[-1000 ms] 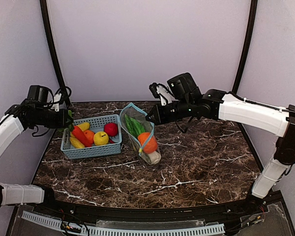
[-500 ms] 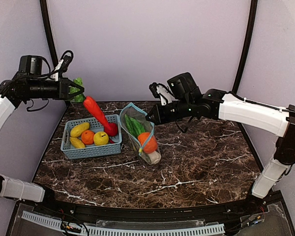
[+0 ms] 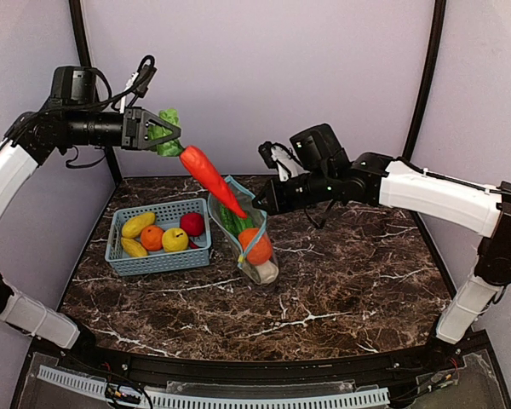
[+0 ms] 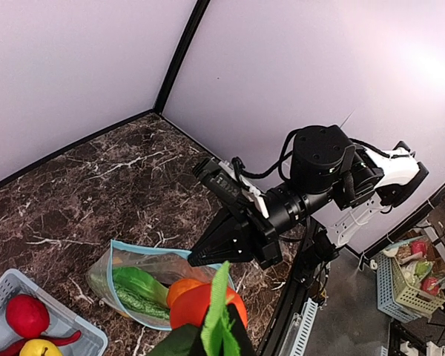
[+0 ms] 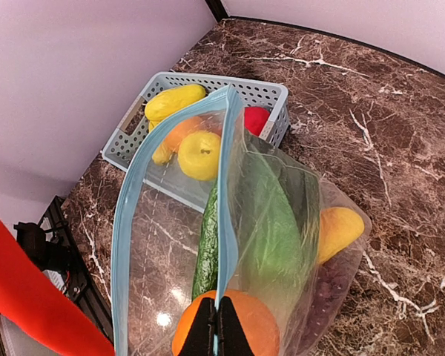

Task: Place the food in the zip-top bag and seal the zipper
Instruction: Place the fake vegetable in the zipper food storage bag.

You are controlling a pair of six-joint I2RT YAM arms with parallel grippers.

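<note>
Orange toy carrot (image 3: 211,177), green leaves clenched in the left gripper (image 3: 157,134), had swung up from the teal lattice basket (image 3: 157,262), its tip hanging below those jaws at the clear crinkly zip-top bag (image 3: 254,256), which the right gripper (image 3: 259,204) pinched open, so the drop looked next!

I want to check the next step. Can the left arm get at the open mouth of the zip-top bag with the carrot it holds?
Probably yes. The right gripper pinches the zipper, holding the zip-top bag open; the carrot in the left gripper hangs right at its mouth, nothing between.
</note>
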